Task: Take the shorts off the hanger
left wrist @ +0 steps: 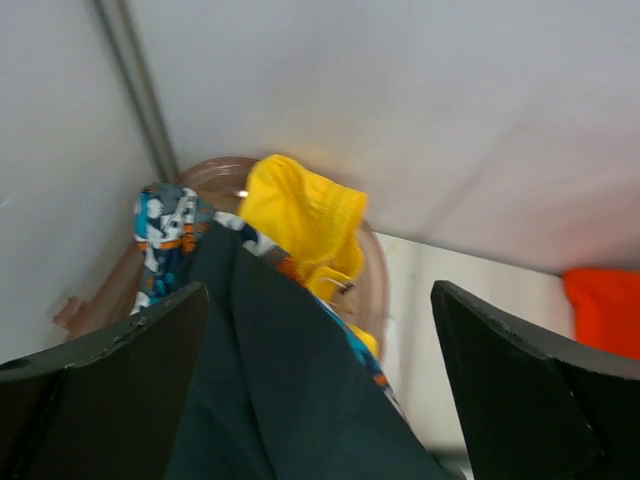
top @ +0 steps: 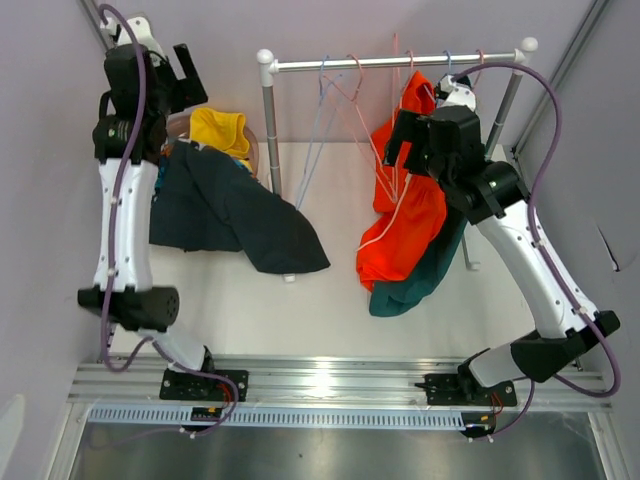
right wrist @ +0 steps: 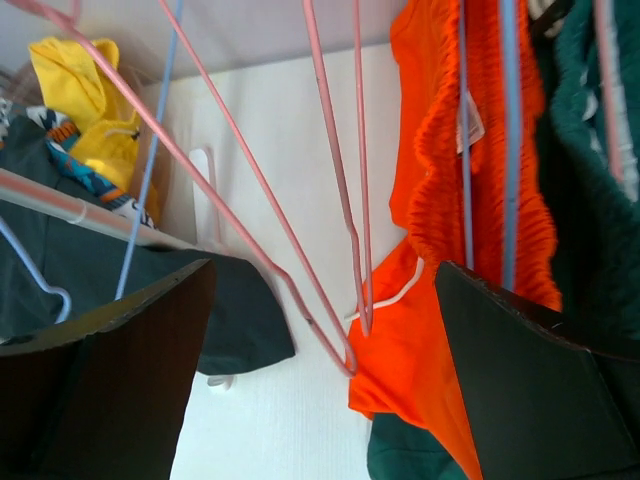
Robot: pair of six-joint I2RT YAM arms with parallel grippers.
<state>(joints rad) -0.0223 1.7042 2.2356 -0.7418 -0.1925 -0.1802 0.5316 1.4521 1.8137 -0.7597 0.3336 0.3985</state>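
Note:
The orange-red shorts (top: 405, 225) hang on a hanger from the rack rail (top: 395, 62), with the teal shorts (top: 432, 270) behind them. The yellow shorts (top: 220, 130) and the patterned shorts (left wrist: 163, 225) lie in a round tub at the back left. The dark navy shorts (top: 235, 215) are draped over them and spread onto the table. My left gripper (top: 185, 75) is open above the tub, and in its wrist view (left wrist: 320, 300) the dark shorts (left wrist: 290, 400) lie below and between the fingers. My right gripper (top: 395, 140) is open beside the orange-red shorts (right wrist: 440, 150), facing empty pink hangers (right wrist: 335, 200).
The rack's left post (top: 270, 130) stands between the tub and the hangers. Empty pink and blue hangers (top: 330, 110) hang on the rail's left half. The brownish clear tub rim (left wrist: 375, 280) shows under the clothes. Walls close in on the left, right and back.

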